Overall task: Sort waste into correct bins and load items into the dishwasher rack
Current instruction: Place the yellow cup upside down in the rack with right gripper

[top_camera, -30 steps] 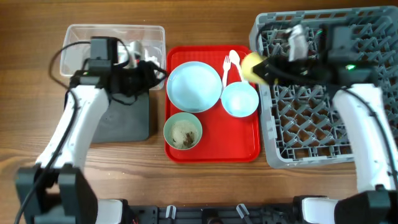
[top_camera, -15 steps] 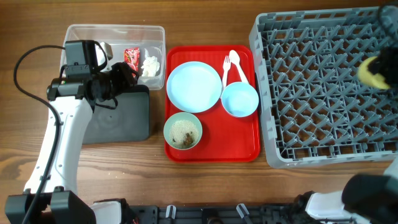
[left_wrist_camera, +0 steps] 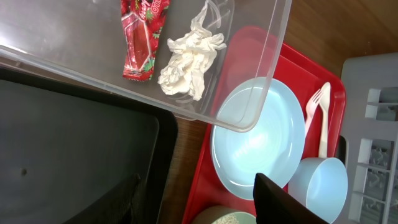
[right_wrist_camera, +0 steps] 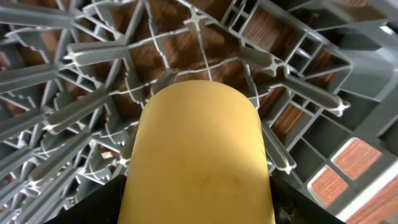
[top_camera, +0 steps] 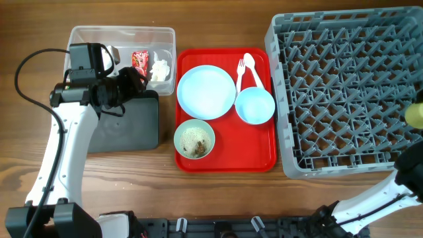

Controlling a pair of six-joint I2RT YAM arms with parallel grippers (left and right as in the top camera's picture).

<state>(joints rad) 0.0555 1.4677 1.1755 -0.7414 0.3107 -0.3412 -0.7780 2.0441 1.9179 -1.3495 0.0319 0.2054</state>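
The small yellow cup (right_wrist_camera: pixel 199 155) fills the right wrist view, and my right gripper (right_wrist_camera: pixel 199 208) is shut on it above the pegs of the grey dishwasher rack (top_camera: pixel 330 92). From overhead the cup (top_camera: pixel 416 114) shows at the rack's right edge. My left gripper (left_wrist_camera: pixel 198 182) is open and holds nothing, over the seam between the clear tub (top_camera: pixel 86 36) and the black tray (top_camera: pixel 132 125). A red wrapper (left_wrist_camera: pixel 142 37) and a crumpled tissue (left_wrist_camera: pixel 186 59) lie in the tub. The green bowl (top_camera: pixel 194 139) holds crumbly scraps.
A red serving tray (top_camera: pixel 225 160) between the bins and the rack carries the light blue plate (top_camera: pixel 205 92), the blue bowl (top_camera: pixel 255 106) and the white fork and spoon (top_camera: pixel 244 66). Wooden table surrounds everything.
My right gripper has carried the yellow cup from the rack's left edge across to its right edge. My left arm has drawn back left, uncovering the wrapper and tissue in the tub.
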